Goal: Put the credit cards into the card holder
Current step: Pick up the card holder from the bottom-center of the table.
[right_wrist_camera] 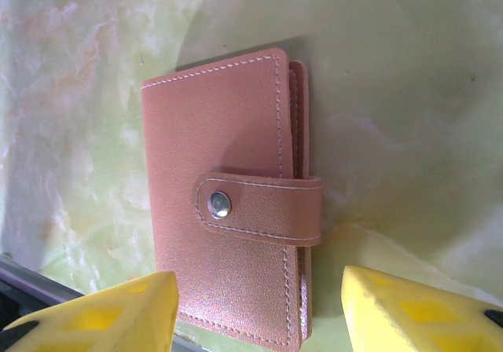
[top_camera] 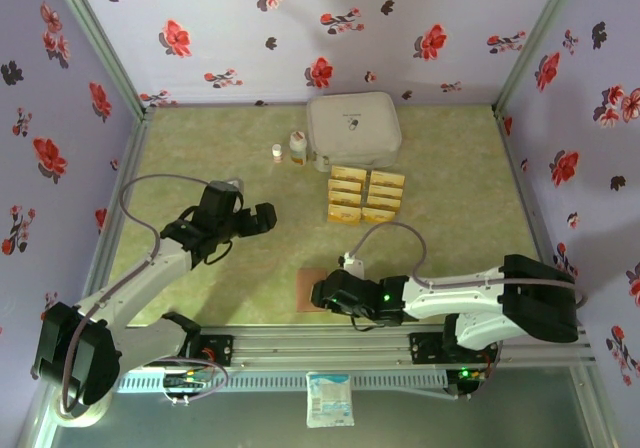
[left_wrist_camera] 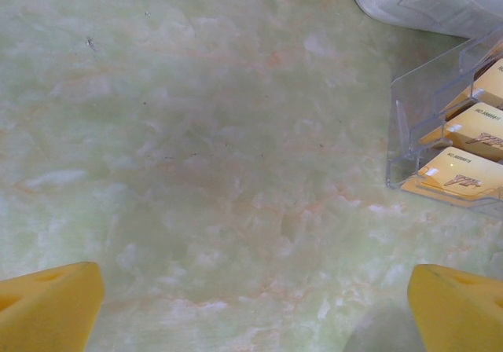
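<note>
Rack [left_wrist_camera: 405,132] of credit cards [left_wrist_camera: 471,171] beside white case [left_wrist_camera: 409,2].

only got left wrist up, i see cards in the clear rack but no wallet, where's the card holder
Observer: The card holder lies closed on the table by the near edge, with its strap snapped shut. It is directly under the right gripper.
Operator: ok is right gripping it
Observer: No grip that I can see. In the right wrist view its fingers stand either side of the holder's lower end, and bare table shows between one finger and the holder's edge.
</note>
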{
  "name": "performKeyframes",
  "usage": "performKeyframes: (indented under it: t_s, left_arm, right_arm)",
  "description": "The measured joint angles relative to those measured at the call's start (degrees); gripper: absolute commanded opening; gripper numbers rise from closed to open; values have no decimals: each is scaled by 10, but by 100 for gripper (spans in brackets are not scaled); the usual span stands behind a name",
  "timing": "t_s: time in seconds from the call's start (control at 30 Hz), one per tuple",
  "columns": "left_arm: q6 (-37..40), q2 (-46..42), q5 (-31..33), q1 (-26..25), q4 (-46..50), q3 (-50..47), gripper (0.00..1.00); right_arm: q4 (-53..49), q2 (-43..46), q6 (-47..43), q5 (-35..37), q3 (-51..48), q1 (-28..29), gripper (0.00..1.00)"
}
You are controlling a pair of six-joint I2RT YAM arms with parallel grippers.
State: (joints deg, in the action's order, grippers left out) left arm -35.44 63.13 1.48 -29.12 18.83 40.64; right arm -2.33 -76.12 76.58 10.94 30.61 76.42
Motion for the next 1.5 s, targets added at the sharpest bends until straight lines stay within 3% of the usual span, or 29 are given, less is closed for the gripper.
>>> performKeyframes:
  t_s: [0.23, 0.5, 1.2, 1.37, 1.5]
  left_arm:
    - [0, 0, 0, 0, 0, -4, 100]
    - [0, 7, -2, 0, -2, -4, 100]
    - [0, 23, -6, 0, -8, -5, 100]
    - [0, 29, -7, 0, -8, -7, 100]
    - [0, 32, -10, 0, -9, -7, 100]
  right_arm:
    - [16, -28, 6, -9, -3, 2, 54]
    - [28, -46, 6, -8, -3, 3, 44]
    - [63, -42, 13, -33, -16, 5, 40]
    - [91, -61, 15, -43, -16, 5, 31]
    - [103, -71, 19, -43, -17, 5, 11]
